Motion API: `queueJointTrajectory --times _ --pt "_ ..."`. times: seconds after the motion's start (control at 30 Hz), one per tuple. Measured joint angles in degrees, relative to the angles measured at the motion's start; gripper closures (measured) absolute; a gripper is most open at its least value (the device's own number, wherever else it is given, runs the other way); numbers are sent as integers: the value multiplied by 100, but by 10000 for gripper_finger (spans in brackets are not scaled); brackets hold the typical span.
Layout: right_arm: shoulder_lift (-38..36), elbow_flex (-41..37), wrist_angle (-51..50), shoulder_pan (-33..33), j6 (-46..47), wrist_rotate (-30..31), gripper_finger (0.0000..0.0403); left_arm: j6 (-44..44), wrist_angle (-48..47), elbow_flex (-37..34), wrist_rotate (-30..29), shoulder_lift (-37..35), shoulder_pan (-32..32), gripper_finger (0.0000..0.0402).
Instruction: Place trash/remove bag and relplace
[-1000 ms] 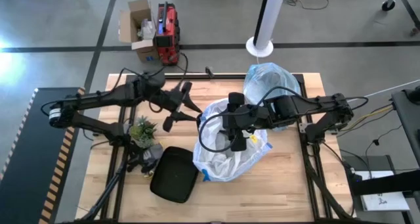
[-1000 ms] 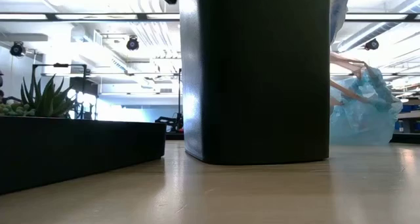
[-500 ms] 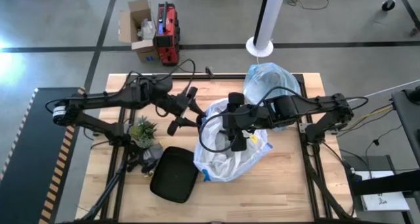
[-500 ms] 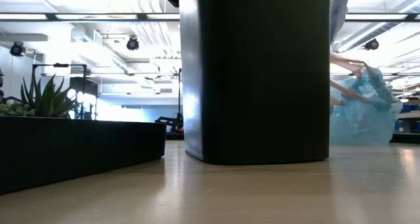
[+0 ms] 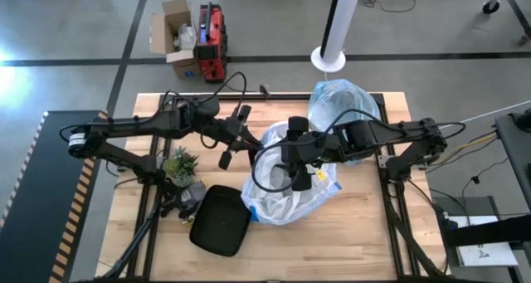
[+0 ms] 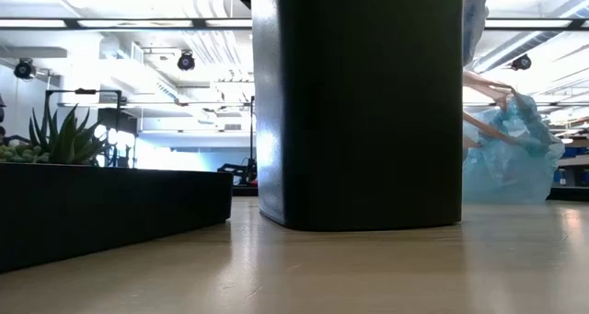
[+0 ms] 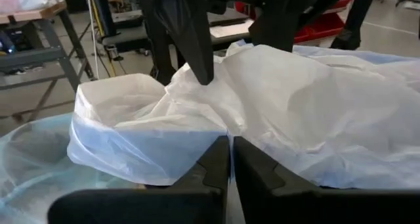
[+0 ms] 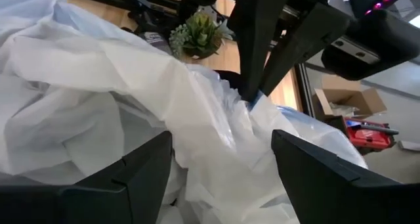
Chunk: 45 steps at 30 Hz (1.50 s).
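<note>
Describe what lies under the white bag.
The white bag drapes over a black bin, liner edge showing below. The bin's inside is covered.

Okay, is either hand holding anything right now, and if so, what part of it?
The left hand is shut on the rim of the white bag, at its left side. The right hand is open over the bag's mouth, holding nothing.

Grey floor with a cardboard box (image 5: pixel 172 27), red case (image 5: pixel 212 42), white pole (image 5: pixel 341 17).
</note>
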Motion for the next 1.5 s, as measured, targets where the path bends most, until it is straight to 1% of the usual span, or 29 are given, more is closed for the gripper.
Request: queueJointTrajectory --times 0.13,0.27,0.33,0.47,0.57,0.63,0.77,0.9,1.03,1.13,1.2,1.3,1.4,1.5 --pt "-35 6 -15 106 -47 57 147 92 -118 0 -130 -120 -12 400" --pt "-214 16 -251 305 104 572 138 277 -623 0 -167 -533 -12 401" --pt "-298 24 -423 399 348 701 132 354 -958 0 -307 -760 -12 401" --pt "-341 26 -615 669 826 739 121 378 -1549 -3 -768 -1147 -12 401" --pt "-341 26 -610 992 985 732 113 358 -1672 -234 -1013 -1296 -10 401" --pt "-341 26 -606 1234 1066 732 109 291 -1665 -447 -1065 -1316 -12 401" --pt "-341 26 -597 1692 1508 730 103 165 -1451 -867 -1313 -1330 -12 401" --pt "-315 26 -601 2120 1945 733 101 15 -956 -1189 -1400 -1329 -12 402" --pt "-299 -93 -667 2421 2399 792 109 -127 -717 -1182 -1398 -1475 -17 402" --pt "-299 -284 -734 2583 2646 1134 116 -420 -651 -1017 -1447 -1635 -21 399" --pt "-299 -371 -804 2652 2767 1271 120 -598 -573 -916 -1446 -1714 -19 389" --pt "-302 -502 -789 2667 2852 1342 124 -738 -475 -881 -1444 -1775 -27 361" --pt "-293 -616 -787 2658 2861 1349 125 -828 -424 -896 -1442 -1713 -28 320" --pt "-293 -669 -729 2621 2860 1403 121 -836 -286 -902 -1440 -1493 -61 273"
